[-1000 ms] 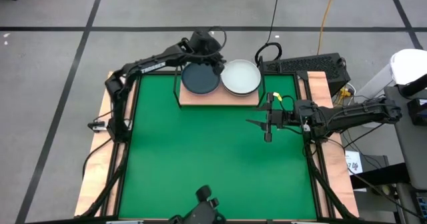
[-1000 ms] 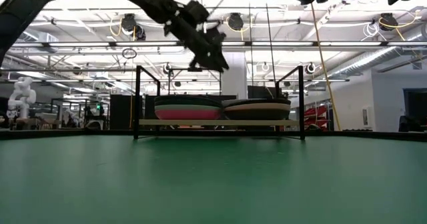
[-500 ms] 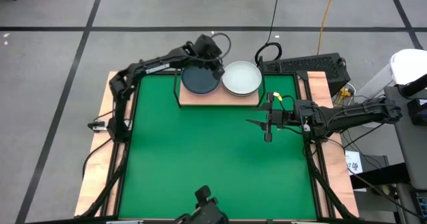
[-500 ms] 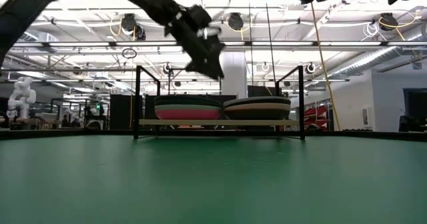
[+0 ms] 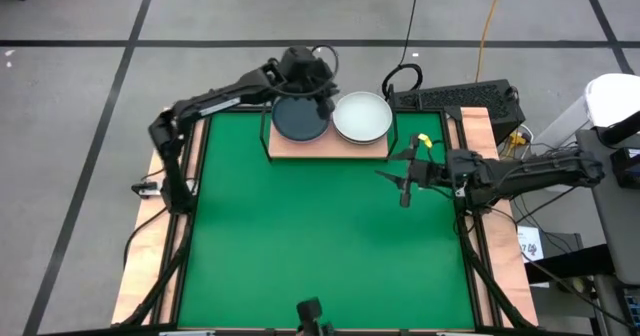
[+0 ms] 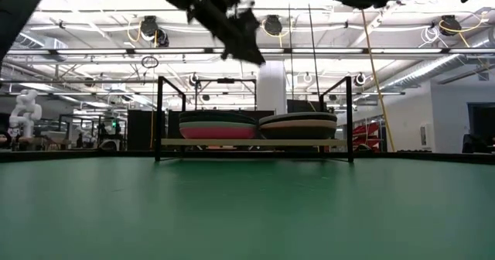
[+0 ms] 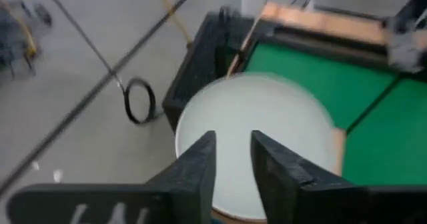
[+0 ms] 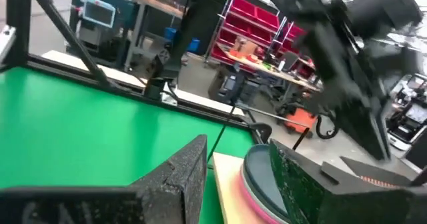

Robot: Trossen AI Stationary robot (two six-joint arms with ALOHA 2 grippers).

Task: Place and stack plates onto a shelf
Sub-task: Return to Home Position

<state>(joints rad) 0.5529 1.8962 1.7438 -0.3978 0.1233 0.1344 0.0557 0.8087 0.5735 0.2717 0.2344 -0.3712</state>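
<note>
Two stacks of plates rest on the wooden shelf [image 5: 329, 145] at the far edge of the green mat. The left stack [image 5: 300, 120] has a dark blue-grey plate on top, with pink and magenta plates showing under it in the low view [image 6: 217, 126]. The right stack [image 5: 362, 117] is topped by a pale plate [image 7: 261, 124]. My left gripper [image 5: 312, 84] hovers high above the left stack [image 6: 237, 37], its fingers slightly open and empty [image 7: 233, 147]. My right gripper [image 5: 404, 180] is open and empty, above the mat near the shelf's right end [image 8: 233, 164].
Thin black wire uprights [image 6: 159, 118] stand at the shelf's ends. A black box-like case and cables lie beyond the table's far right corner. Open green mat [image 5: 310, 236] stretches from the shelf to the near edge.
My left gripper has risen well clear above the left stack, staying empty. My right gripper has turned a little at the wrist while staying near the shelf's right end. The plates have not moved.
</note>
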